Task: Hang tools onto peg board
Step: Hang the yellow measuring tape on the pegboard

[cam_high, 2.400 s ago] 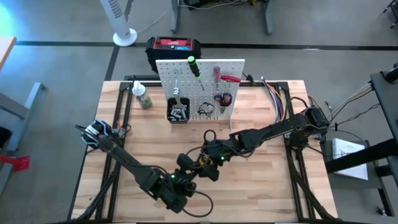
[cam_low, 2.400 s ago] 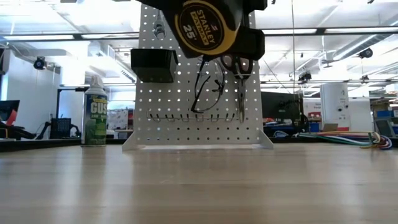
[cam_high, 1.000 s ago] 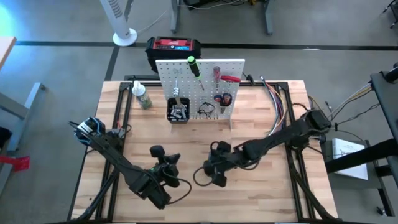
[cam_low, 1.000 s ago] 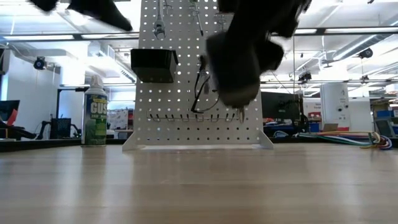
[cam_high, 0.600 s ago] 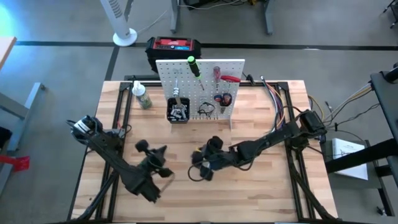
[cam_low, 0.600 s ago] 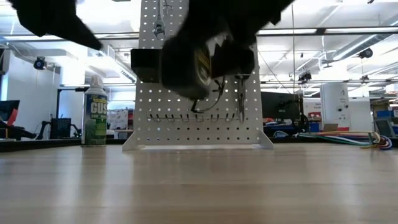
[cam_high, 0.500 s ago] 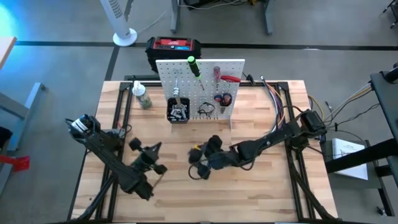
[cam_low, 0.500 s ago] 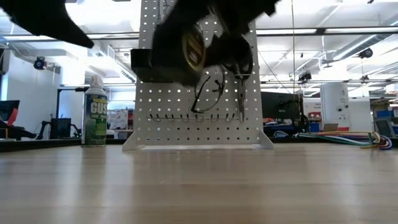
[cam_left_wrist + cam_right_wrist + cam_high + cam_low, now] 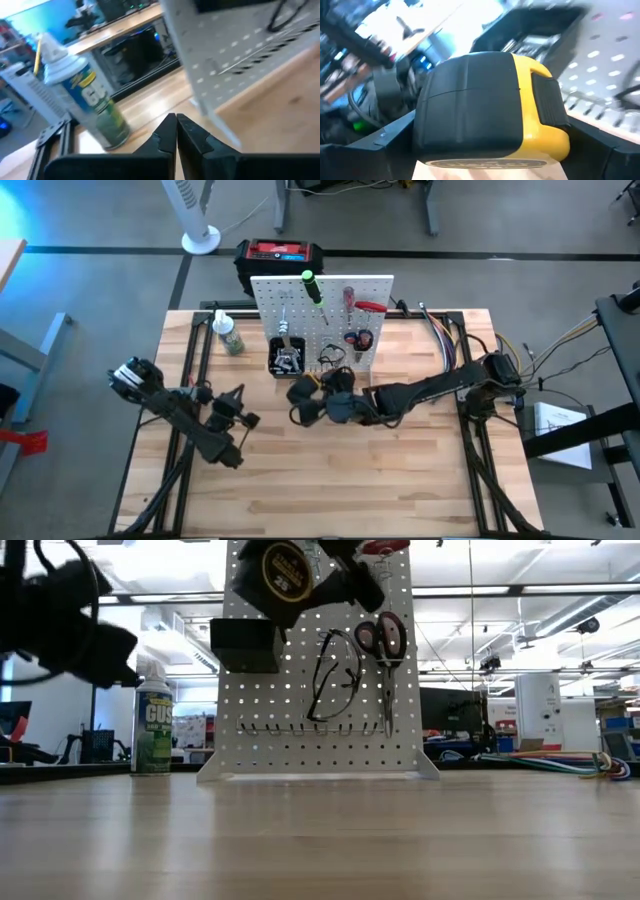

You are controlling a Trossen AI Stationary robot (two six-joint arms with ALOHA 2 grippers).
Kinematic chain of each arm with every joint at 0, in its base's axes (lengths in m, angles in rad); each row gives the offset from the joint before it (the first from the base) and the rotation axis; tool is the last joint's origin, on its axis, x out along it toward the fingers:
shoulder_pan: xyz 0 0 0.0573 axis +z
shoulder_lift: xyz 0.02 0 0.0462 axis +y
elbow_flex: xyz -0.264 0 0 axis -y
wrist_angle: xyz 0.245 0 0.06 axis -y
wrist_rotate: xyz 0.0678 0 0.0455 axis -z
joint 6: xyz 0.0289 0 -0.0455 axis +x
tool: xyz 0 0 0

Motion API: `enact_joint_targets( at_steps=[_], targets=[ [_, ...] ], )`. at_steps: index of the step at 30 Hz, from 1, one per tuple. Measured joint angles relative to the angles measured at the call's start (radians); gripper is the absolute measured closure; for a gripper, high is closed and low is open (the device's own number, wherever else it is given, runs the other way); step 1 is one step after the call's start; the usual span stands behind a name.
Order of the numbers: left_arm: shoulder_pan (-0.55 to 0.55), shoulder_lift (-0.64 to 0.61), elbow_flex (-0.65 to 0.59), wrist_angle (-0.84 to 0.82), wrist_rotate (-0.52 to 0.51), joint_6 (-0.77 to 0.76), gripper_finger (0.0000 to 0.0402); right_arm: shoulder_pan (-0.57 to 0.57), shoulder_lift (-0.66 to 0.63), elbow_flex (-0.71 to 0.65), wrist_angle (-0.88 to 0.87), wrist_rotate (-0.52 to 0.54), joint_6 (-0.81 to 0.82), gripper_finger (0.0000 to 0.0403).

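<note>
I see a light wood-plank table (image 9: 400,480) w/ black frame rails along both sides. Peg board (image 9: 330,300) stands upright on it near the far edge, center. Green-labelled spray can (image 9: 153,730) stands on the top too, left of the board, well apart from it. Colored cable bundle (image 9: 447,345) lies along the far right side. Rest of the planks bare from my view.

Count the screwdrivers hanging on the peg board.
2: a green-handled screwdriver at the peg board's top middle, a red-handled screwdriver just right of it. Others may be hidden.
</note>
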Motion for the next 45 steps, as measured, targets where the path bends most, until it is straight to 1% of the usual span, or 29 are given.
enact_joint_targets(
  at_steps=[3,4,7,10,12,13,16,18,19,21,22,23,26,31,36,45],
  targets=[
    [0.019,-0.018,-0.054,0.024,0.012,-0.002,0.0401,0.008,0.009,0.035,-0.052,0.100,0.064,0.0049],
    [0.023,-0.027,-0.069,0.030,0.013,-0.002,0.0401,0.010,0.014,0.049,-0.064,0.118,0.083,0.0049],
    [0.026,-0.064,-0.113,0.034,0.013,0.000,0.0401,0.015,0.064,0.109,-0.076,0.130,0.114,0.0049],
    [0.026,-0.105,-0.152,0.037,0.012,0.001,0.0401,0.020,0.151,0.213,-0.109,0.133,0.118,0.0048],
    [0.026,-0.131,-0.177,0.037,0.020,0.014,0.0401,0.023,0.219,0.313,-0.213,0.145,0.131,0.0048],
    [0.025,-0.143,-0.188,0.043,0.020,0.023,0.0401,0.025,0.252,0.374,-0.294,0.151,0.150,0.0047],
    [0.025,-0.182,-0.213,0.045,0.039,0.050,0.0401,0.042,0.350,0.575,-0.573,0.200,0.264,0.0047],
    [0.025,-0.209,-0.228,0.060,0.040,0.085,0.0401,0.061,0.407,0.704,-0.723,0.259,0.347,0.0047],
    [0.025,-0.221,-0.236,0.068,0.039,0.098,0.0401,0.073,0.436,0.770,-0.785,0.292,0.381,0.0047],
    [0.025,-0.244,-0.254,0.074,0.037,0.114,0.0401,0.092,0.493,0.894,-0.873,0.326,0.432,0.0047],
    [0.025,-0.255,-0.263,0.073,0.030,0.114,0.0401,0.098,0.512,0.921,-0.879,0.338,0.448,0.0047],
    [0.025,-0.264,-0.271,0.072,0.022,0.115,0.0401,0.101,0.509,0.899,-0.832,0.348,0.451,0.0046],
    [0.025,-0.298,-0.294,0.072,0.013,0.131,0.0401,0.079,0.494,0.825,-0.724,0.290,0.460,0.0046],
    [0.025,-0.348,-0.302,0.104,-0.006,0.173,0.0401,0.031,0.502,0.832,-0.717,0.298,0.506,0.0046],
    [0.025,-0.360,-0.301,0.136,-0.026,0.242,0.0401,0.024,0.503,0.848,-0.721,0.301,0.507,0.0046],
    [0.025,-0.349,-0.301,0.148,-0.026,0.249,0.0401,0.004,0.503,0.878,-0.714,0.346,0.431,0.0045]
  ],
)
